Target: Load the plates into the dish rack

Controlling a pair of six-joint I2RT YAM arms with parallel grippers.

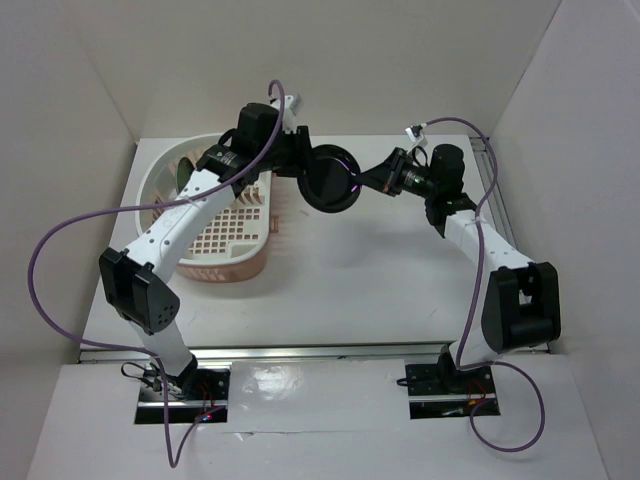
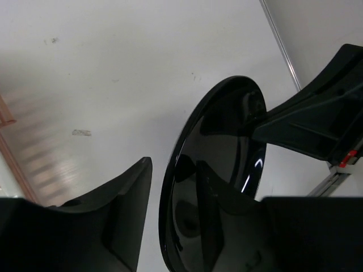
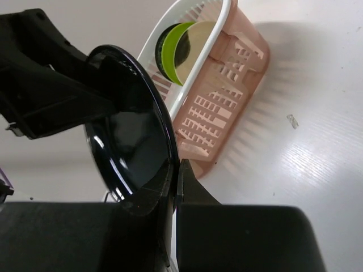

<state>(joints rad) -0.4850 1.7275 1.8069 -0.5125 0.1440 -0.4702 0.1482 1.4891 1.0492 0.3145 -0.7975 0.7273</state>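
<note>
Arms reach inward; right end effector (image 3: pixel 176 170) clamped, left end effector (image 1: pixel 308 168) spread.

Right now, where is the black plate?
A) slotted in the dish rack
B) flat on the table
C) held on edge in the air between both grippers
C: the black plate hangs on edge beside the dish rack, its rim pinched by the right gripper, with the left gripper straddling it.

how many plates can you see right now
4. The black plate is in the air, pinched by the right gripper. Three stand together in the dish rack: a lime green plate, a cream plate and a dark plate behind, mostly hidden.
</note>
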